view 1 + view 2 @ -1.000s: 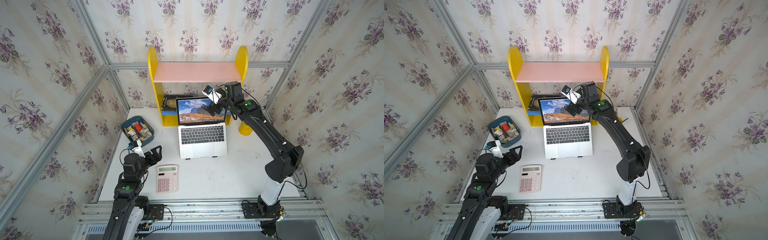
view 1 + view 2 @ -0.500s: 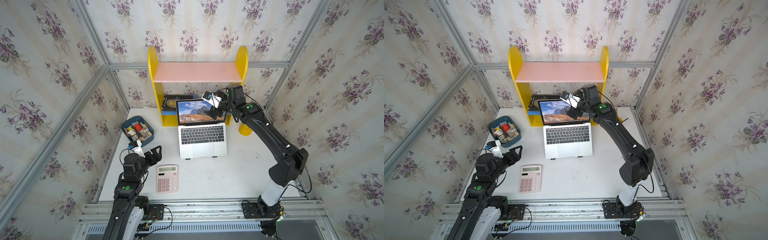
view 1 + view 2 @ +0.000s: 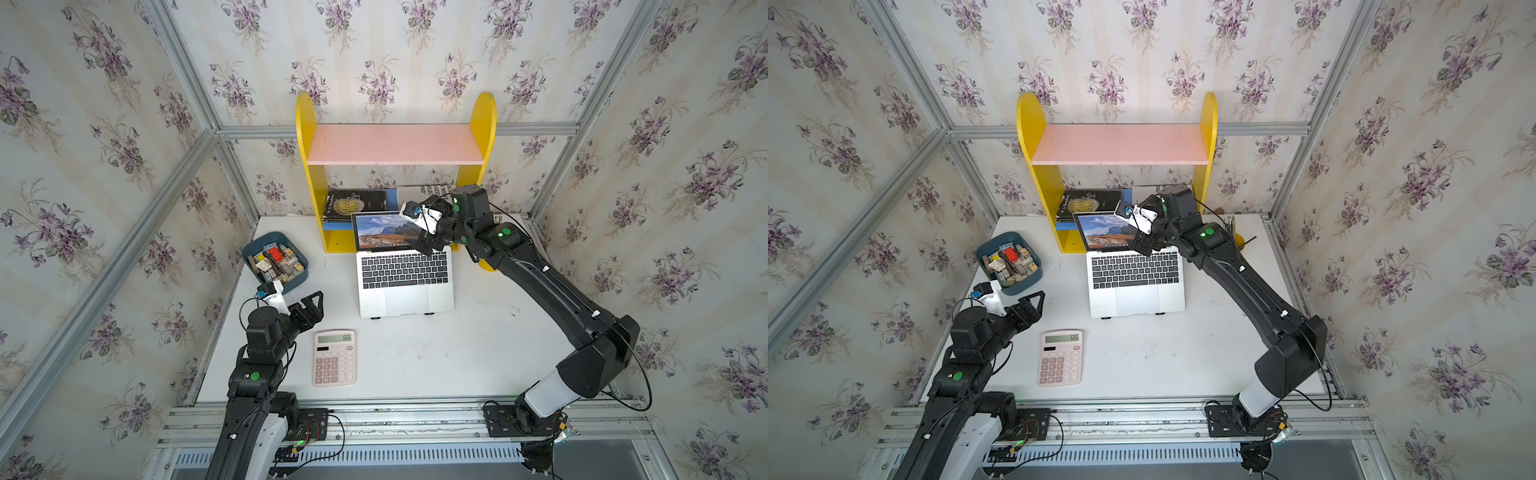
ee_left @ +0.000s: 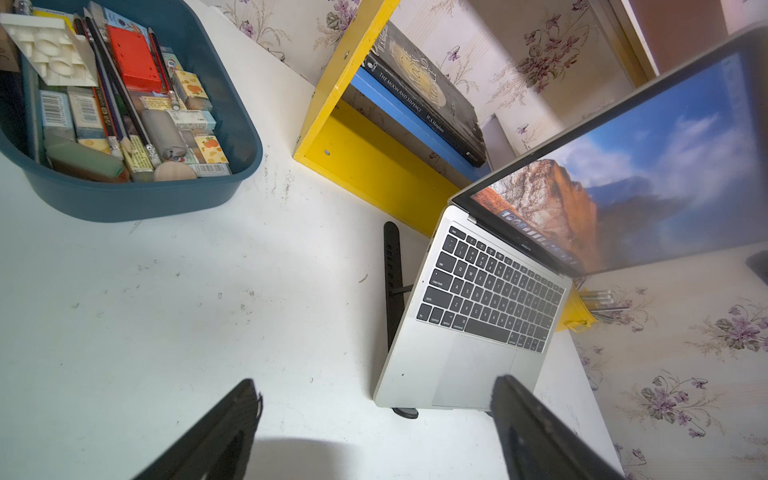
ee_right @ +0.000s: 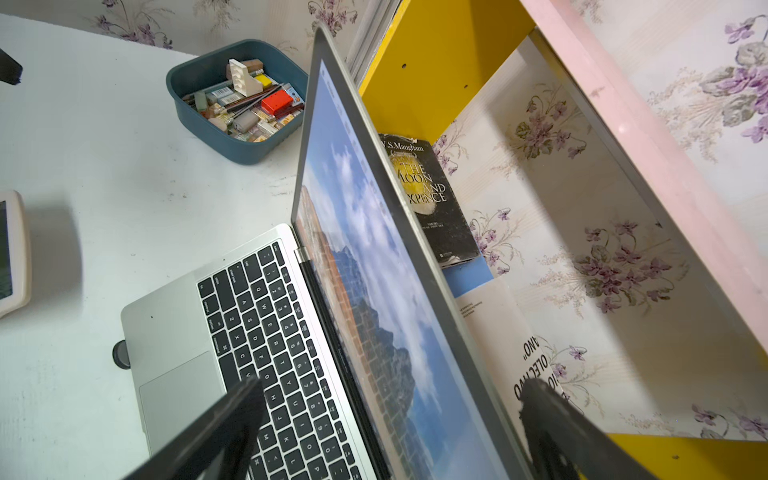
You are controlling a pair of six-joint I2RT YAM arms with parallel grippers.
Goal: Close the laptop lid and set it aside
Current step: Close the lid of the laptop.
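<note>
Left end effector (image 4: 374, 386) hovers above the tabletop (image 3: 415, 357), fingers spread. Beyond it, a blue bin (image 4: 124, 203) holds pencils, erasers and a red box. The laptop (image 3: 405, 286) sits mid-tabletop, the laptop lid (image 3: 380, 232) raised between the parted fingers of the right end effector (image 5: 390, 384).

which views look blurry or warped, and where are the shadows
Left wrist view: the laptop lid bows and smears toward its far corner, the left hand is soft-edged, with a shadow on the table. Right wrist view: the right hand blurs close up. Both top views: sharp, evenly lit.
</note>
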